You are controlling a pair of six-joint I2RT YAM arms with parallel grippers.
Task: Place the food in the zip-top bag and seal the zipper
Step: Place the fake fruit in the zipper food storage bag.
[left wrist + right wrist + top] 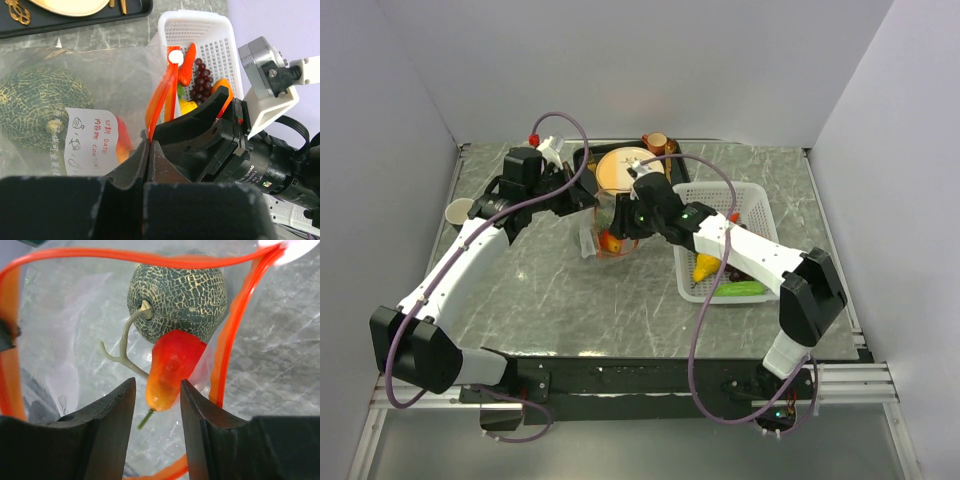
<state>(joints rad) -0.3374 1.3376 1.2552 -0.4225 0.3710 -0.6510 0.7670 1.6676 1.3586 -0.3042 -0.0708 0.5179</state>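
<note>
Zip-top bag of clear floppy plastic (605, 235) sits near the middle of the grey stone-look table (570, 300), just beside the white plastic mesh basket (760, 195). The left gripper (149, 145) is pinched tight on the thin orange-red zipper strip (161, 95) and holds the mouth up in a wide loop, so the hole is big.

Inside I see the round green melon (175, 295) and a red-and-orange toy piece (172, 365) leaning on it. The right gripper (157, 386) hangs at the mouth with its jaws part way apart. The red piece shows between them. There is a gap on one side, so I think it is not squeezing.

The yellow pear (705, 268), green cucumber (740, 288), dark purple grapes (202, 80) and orange-red carrot (189, 65) lie in the basket.

To do this well, the right arm should lift straight up so it does not catch the strip. Then it should bring each piece over the middle of the hole and drop it low. The left one should not tug or let go, or the floppy bag may fold shut.
</note>
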